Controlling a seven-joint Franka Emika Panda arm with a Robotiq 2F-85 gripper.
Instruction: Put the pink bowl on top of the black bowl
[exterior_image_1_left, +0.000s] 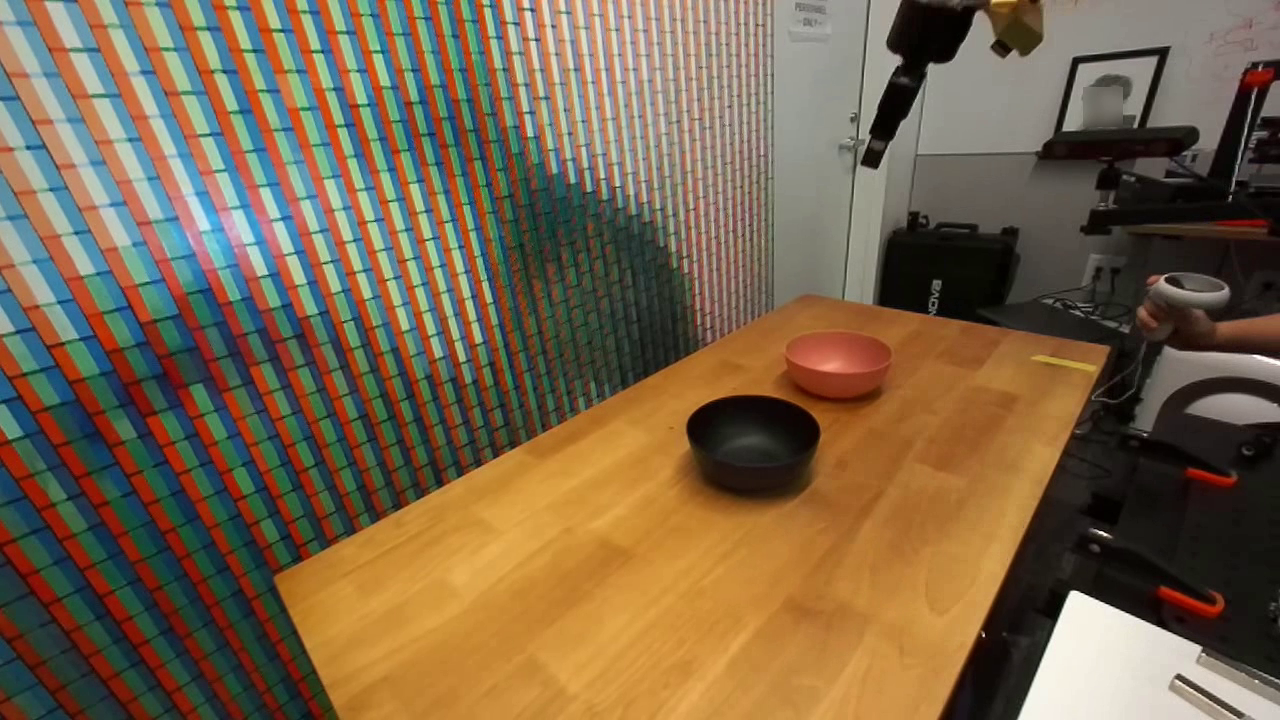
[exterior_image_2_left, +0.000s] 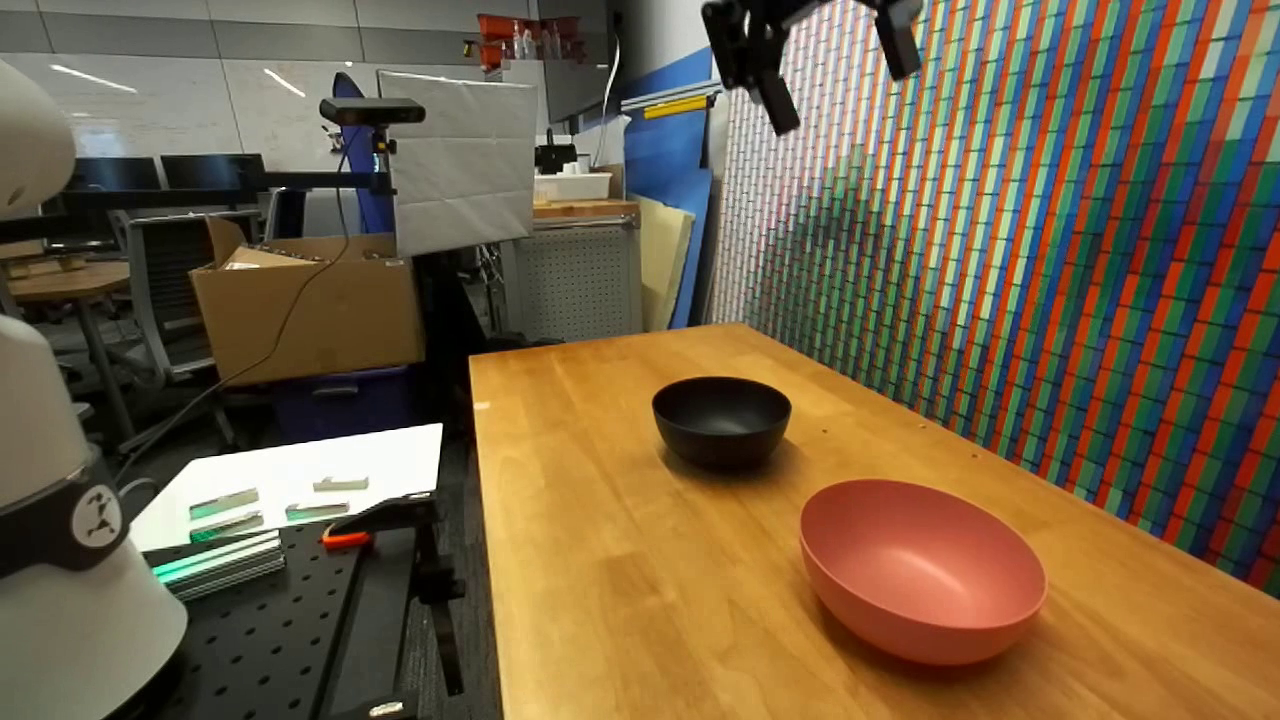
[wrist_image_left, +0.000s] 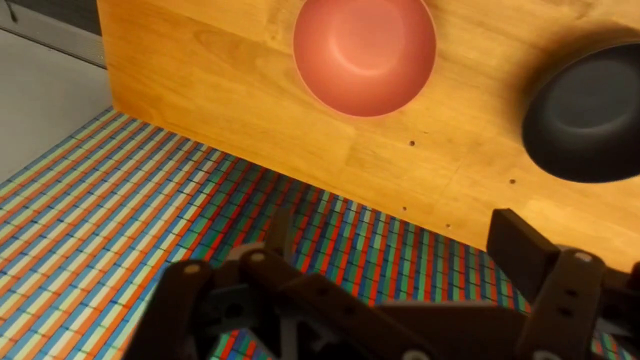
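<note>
Tiling in bright stripes fills the lower left of the wrist view, running along the bench; a drift that way risks a scrape. At top centre, the pink bowl sits upright, its rim partly cut by the frame. Lower and a little further right, the hand has its fingers spread with nothing between them; coming down on the rim rather than astride it would likely shove or tip the pink bowl. At the right edge the black bowl stands upright, apart from the pink one. A grip on one side of the rim could leave the pink bowl hanging tilted, so it strikes the black one or, once released, settles crooked.
</note>
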